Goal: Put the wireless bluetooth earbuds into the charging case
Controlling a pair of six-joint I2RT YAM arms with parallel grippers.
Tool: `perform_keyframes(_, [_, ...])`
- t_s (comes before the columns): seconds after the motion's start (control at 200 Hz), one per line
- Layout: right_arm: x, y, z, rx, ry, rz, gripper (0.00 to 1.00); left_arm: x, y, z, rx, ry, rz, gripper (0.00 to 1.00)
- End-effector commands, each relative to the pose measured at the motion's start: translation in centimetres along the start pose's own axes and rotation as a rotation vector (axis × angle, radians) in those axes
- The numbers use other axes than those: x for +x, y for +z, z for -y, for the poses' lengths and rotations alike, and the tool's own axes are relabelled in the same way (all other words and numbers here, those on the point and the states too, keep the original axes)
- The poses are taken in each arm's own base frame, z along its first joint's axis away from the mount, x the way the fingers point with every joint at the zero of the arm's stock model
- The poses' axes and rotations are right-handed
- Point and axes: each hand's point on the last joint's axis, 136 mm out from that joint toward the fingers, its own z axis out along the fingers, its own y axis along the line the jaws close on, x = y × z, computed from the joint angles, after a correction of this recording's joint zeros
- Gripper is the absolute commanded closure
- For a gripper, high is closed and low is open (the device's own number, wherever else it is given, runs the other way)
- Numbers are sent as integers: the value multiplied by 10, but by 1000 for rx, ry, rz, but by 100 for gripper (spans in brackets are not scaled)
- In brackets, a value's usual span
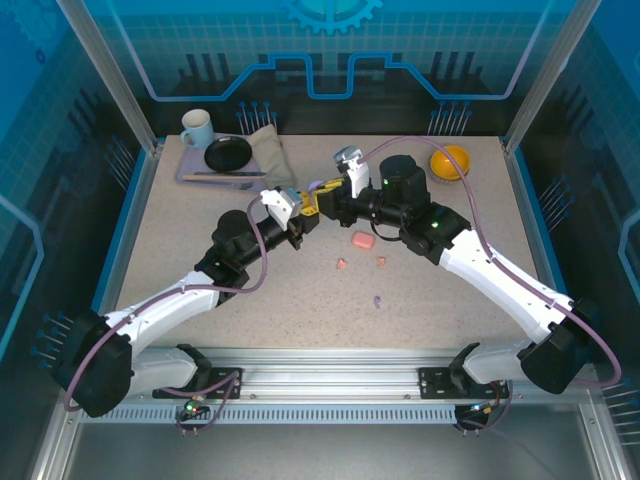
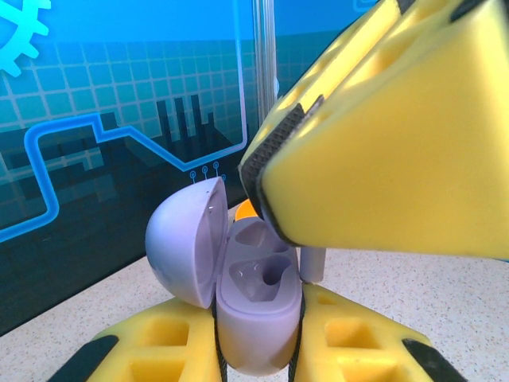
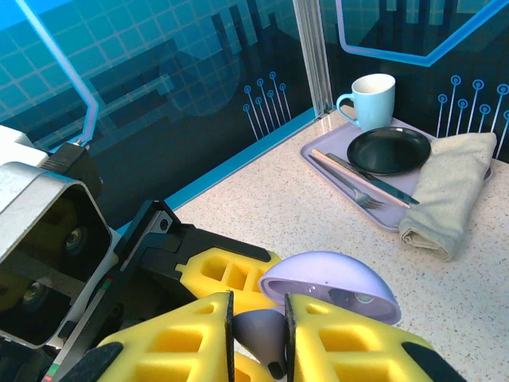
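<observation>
charging case: open | in left gripper | right gripper pinches purple earbud

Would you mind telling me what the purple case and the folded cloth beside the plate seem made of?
The case looks like plastic: smooth satin shell, soft highlights. The cloth seems woven fabric: matte beige, soft folds.
</observation>
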Motion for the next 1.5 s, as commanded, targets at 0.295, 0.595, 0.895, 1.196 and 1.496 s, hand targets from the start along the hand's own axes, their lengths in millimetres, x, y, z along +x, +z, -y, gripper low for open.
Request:
perform_keyframes(0.295, [-33, -14, -8, 1, -24, 100, 78, -22, -1, 8, 36, 19, 50, 100])
perform_keyframes(0.595, [-41, -26, -9, 4, -13, 136, 79, -19, 0, 7, 34, 17, 44, 100])
perform_keyframes(0.895, [-38, -18, -7, -3, -6, 124, 79, -23, 0, 8, 40, 11, 51, 100])
perform_keyframes(1.196, [-31, -8, -1, 3, -1, 105, 80, -28, -3, 10, 48, 7, 60, 100])
perform_keyframes(1.496, [-23, -8, 4, 16, 8, 91, 80, -30, -2, 9, 43, 8, 67, 100])
